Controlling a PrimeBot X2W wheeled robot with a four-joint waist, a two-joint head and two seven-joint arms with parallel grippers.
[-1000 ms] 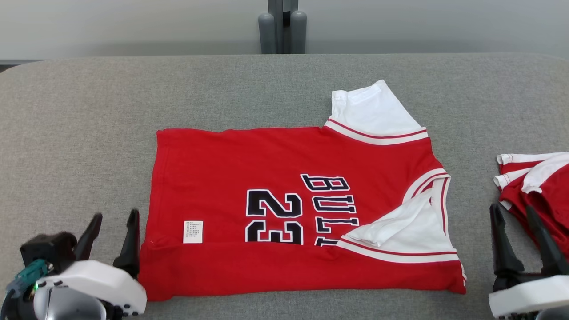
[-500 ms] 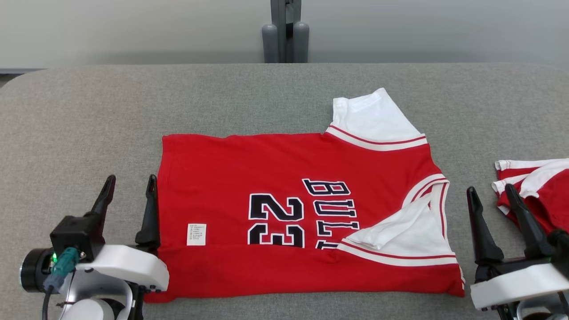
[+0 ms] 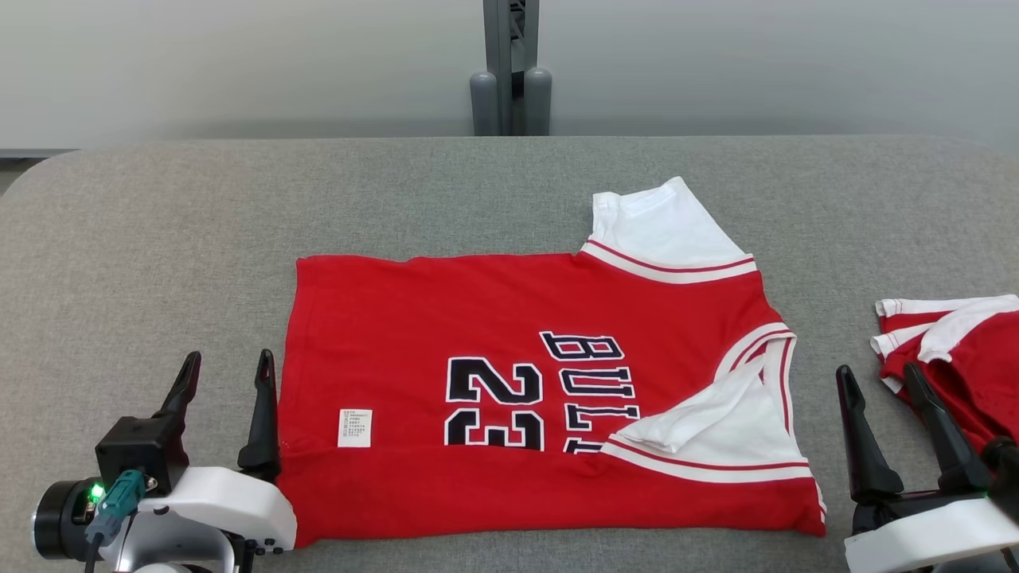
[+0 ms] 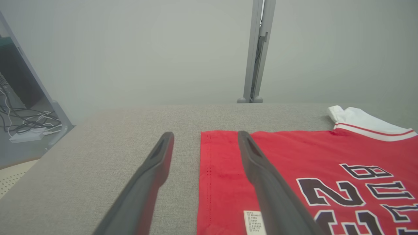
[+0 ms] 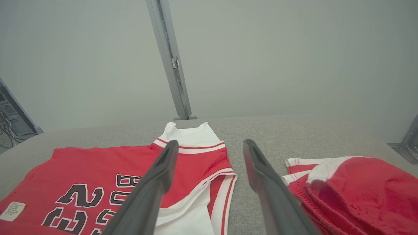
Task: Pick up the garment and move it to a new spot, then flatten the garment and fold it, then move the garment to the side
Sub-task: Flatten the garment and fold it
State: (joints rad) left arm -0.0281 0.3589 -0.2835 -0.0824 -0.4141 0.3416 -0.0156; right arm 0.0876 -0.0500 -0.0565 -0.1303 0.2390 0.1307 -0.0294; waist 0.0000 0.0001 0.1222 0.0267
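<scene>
Red jersey cloth, the garment (image 3: 517,334), lies flat on the grey worktop (image 3: 159,239) between the two pincers, printed side up with a dark "23" and lettering.

The left pincer (image 3: 228,360) sits at the hem side, its two dark fingers spread apart and holding nothing. Its inner finger (image 3: 261,414) stands right at the hem edge, and the outer one is over bare worktop. A small white label (image 3: 355,427) lies on the red cloth just inward of that inner finger.

The right pincer (image 3: 876,372) is at the neck side, its fingers likewise wide apart and empty, above a bare strip of worktop. On its inner side, a near sleeve (image 3: 716,414), white, is folded in over the chest. The far sleeve (image 3: 665,223) sticks out well beyond the fingertips. On its outer side, just beside the outer finger, lies a second pile (image 3: 963,350) of red and white cloth, apart from the garment.

The garment's near edge is turned up in a strip. Beyond both pincers a grey post (image 3: 509,72) rises at the worktop's far edge.
</scene>
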